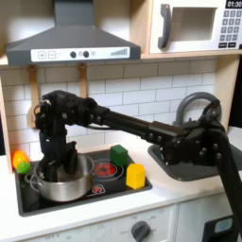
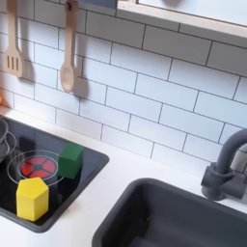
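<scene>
One pot (image 1: 60, 180) sat on the stove (image 1: 113, 189) with the gripper (image 1: 66, 168) lowered inside it, its spread untellable, nothing lifted out yet.

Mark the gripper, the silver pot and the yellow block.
gripper (image 1: 55, 168), first exterior view, fingertips inside the pot.
silver pot (image 1: 68, 188), first exterior view, front wall.
yellow block (image 2: 32, 198), second exterior view, front face; also (image 1: 136, 175), first exterior view, front face.
</scene>
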